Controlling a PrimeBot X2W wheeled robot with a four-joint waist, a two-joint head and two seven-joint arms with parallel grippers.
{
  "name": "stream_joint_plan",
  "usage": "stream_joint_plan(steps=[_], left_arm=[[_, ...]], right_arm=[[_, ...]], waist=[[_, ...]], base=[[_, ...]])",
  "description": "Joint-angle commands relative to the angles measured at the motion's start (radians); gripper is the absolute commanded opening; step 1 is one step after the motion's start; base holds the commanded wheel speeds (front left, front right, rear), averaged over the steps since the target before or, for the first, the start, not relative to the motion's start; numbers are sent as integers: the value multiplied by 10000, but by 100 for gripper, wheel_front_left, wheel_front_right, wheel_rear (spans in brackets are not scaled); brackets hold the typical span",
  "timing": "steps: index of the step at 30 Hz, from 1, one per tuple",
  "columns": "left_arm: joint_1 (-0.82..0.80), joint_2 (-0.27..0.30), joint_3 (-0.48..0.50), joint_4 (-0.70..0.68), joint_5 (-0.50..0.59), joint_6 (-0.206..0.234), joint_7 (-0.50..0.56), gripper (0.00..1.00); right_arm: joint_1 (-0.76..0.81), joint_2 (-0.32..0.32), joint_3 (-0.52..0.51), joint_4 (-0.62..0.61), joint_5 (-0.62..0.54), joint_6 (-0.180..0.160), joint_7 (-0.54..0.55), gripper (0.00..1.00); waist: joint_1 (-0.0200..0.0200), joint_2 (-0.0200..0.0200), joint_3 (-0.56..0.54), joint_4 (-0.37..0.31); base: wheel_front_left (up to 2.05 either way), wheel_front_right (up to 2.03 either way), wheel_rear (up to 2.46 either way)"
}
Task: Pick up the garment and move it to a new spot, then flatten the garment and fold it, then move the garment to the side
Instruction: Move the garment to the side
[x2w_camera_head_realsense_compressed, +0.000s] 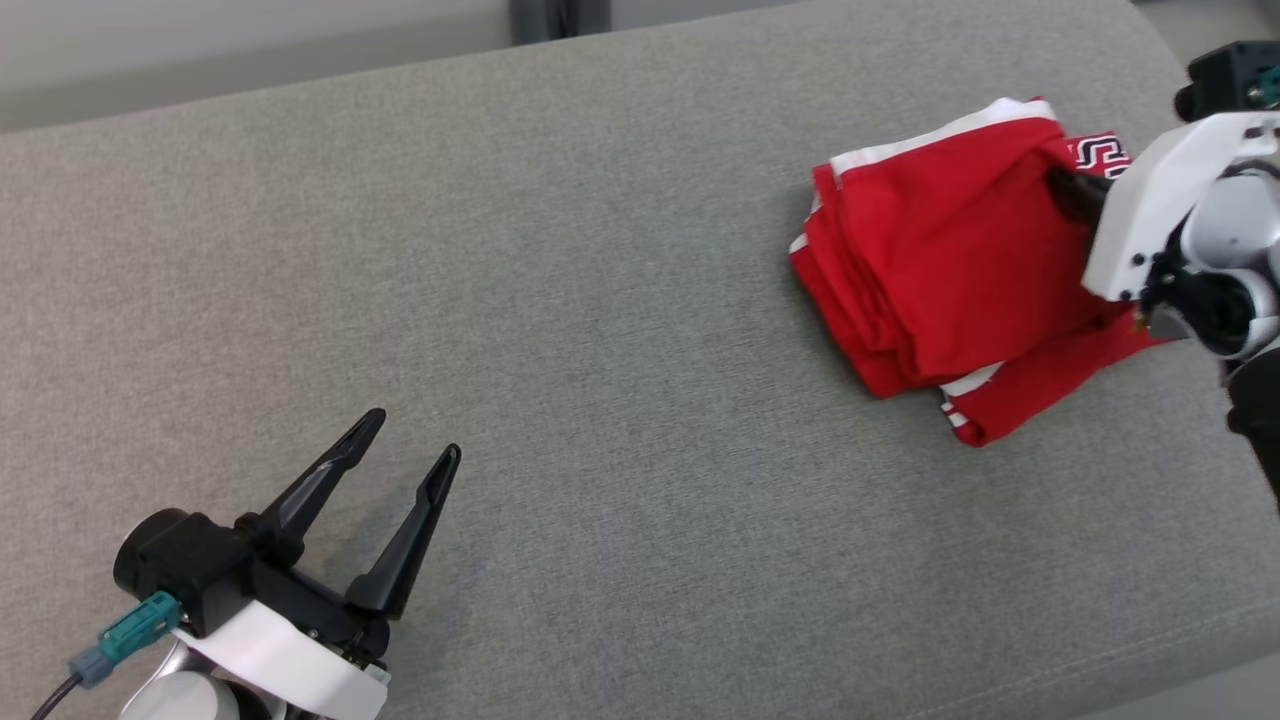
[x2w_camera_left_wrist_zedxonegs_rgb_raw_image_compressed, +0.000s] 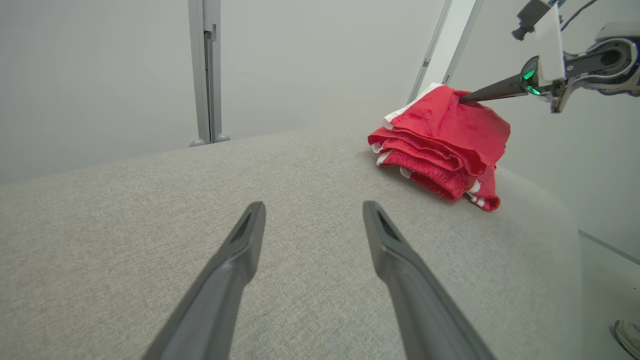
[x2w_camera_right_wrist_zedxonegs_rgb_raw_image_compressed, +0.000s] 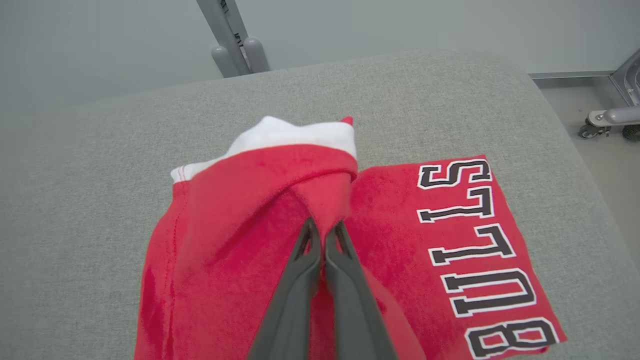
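R gripper (x2w_camera_right_wrist_zedxonegs_rgb_raw_image_compressed: 325, 225) is clamped tight, fingers pressed together w/ a pinch of the red fleece garment (x2w_camera_right_wrist_zedxonegs_rgb_raw_image_compressed: 225, 250) nipped between the tips. The cloth peaks into a little tent right there, white trim showing at the top fold. Left wrist view, same story: R gripper (x2w_camera_left_wrist_zedxonegs_rgb_raw_image_compressed: 462, 99) comes in from the right, tip buried in the top layer of the garment (x2w_camera_left_wrist_zedxonegs_rgb_raw_image_compressed: 445, 145), which sits as a folded stack, several layers thick, on the grey woven upholstered surface (x2w_camera_head_realsense_compressed: 600, 300). In the head view the stack (x2w_camera_head_realsense_compressed: 940, 270) is at the far right end of that surface, near its rounded edge. Black block letters w/ white outline (x2w_camera_right_wrist_zedxonegs_rgb_raw_image_compressed: 480, 250) lie on the flat layer just right of the tips. Over to the L gripper (x2w_camera_head_realsense_compressed: 413, 435): jaws spread wide, holding nothing, low over bare upholstery at the near left, well apart from the garment. Grey metal post (x2w_camera_left_wrist_zedxonegs_rgb_raw_image_compressed: 205, 70) stands behind the surface.
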Motion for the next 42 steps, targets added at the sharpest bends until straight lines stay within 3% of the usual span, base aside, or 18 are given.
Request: stream_joint_plan(steps=[1,6,11,13,14,21,28,42], left_arm=[[-210,89,46,-26,-46,-40,-53,100],[-256,170,60,-21,-98,-90,-115,100],[-398,158,-15,49,-114,-117,-147,100],[-453,152,-34,75,-122,-124,-142,100],[-469,151,-41,86,-117,-131,-149,100],[-434,74,-63,282,-191,-102,-207,100],[-248,-153,-1,446,-217,86,-323,100],[623,-371,1399,721,-522,929,-506,100]], right_arm=[[-114,-108,-113,88,-129,2,132,0],[-533,-329,-784,661,-1754,2,295,0],[-666,-16,-1388,1257,-3193,2,138,0],[-649,118,-1714,1511,-3698,2,101,48],[-653,190,-1874,1619,-3927,2,51,100],[-488,662,-2896,1813,-5172,2,-819,100],[-130,948,-3233,1191,-5834,2,-1740,100],[3097,1452,-3345,-2611,-4833,3,-3530,100]], waist=[[0,0,175,160],[0,0,415,298],[0,0,496,374],[0,0,495,407],[0,0,492,428],[0,0,214,472],[0,0,-494,412],[0,0,-2256,885]], base=[[0,0,0],[0,0,0],[0,0,0],[0,0,0],[0,0,0],[0,0,0],[0,0,0],[0,0,0]])
